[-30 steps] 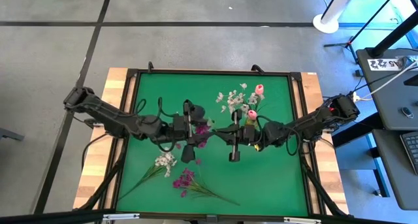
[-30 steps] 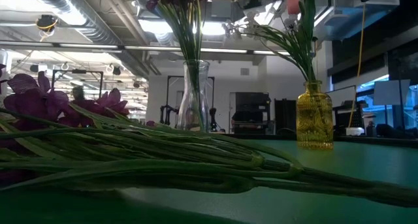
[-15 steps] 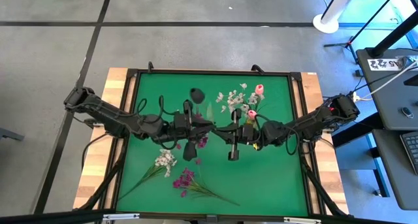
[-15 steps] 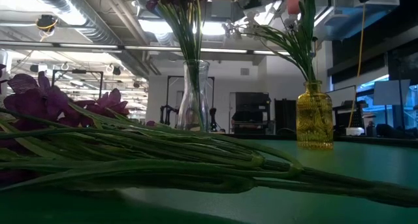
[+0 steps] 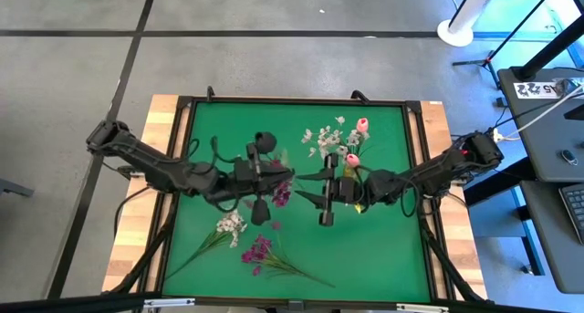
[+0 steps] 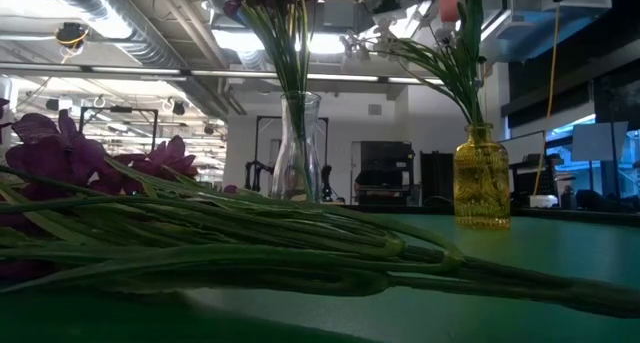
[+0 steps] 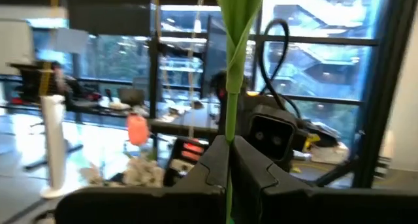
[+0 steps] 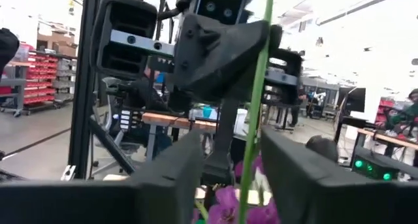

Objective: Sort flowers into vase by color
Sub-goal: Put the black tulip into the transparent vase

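Green table (image 5: 383, 249), no legible writing; left gripper (image 7: 228, 175) clamps stem (image 7: 230, 113); right gripper (image 8: 228, 168) partly open, stem still between its fingers.

Left arm reaching in to mid-table, left gripper (image 7: 228, 178) squeezed tight. Right arm reaching in from the other side, right gripper (image 8: 228, 175) with fingers partly open.

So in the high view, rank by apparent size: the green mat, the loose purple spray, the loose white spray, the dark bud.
1. Green mat, by far.
2. Loose purple spray and loose white spray look alike; I won't rank them.
3. Dark bud, smallest.
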